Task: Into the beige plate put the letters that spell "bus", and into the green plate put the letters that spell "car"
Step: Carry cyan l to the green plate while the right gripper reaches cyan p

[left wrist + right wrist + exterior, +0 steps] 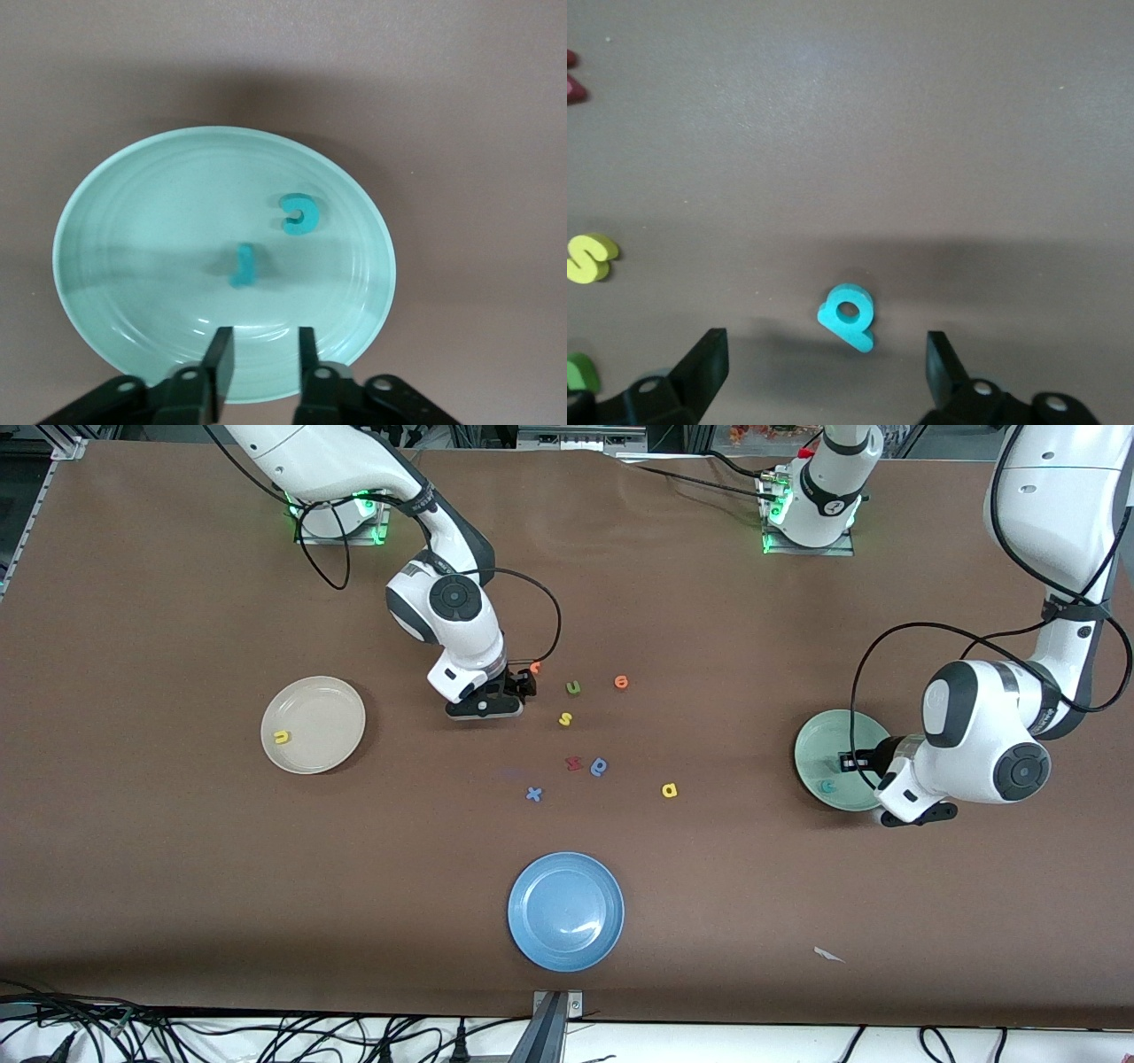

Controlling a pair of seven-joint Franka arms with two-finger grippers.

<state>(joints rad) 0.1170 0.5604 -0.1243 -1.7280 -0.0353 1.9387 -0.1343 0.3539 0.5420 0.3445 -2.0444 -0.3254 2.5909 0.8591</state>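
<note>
Nearest, round blue plate (pixel 565 911) idle; open left gripper (pixel 263 363) over mint-green plate (pixel 133 336); right gripper (pixel 824 367), jaws wide, straddles small teal foam "b" (pixel 848 316), which could squirt sideways if pinched off-centre.

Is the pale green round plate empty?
No. The pale green round plate holds two teal foam letters: a "c" and a thin one.

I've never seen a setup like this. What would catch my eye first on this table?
Probably the scatter of tiny coloured foam letters mid-table, ringed by three plates: a blue plate nearest the front camera, a beige plate holding a yellow u at the right arm's end, and a green plate at the left arm's end. The right gripper hangs open over a teal b; the left gripper is over the green plate, where two teal letters lie.
</note>
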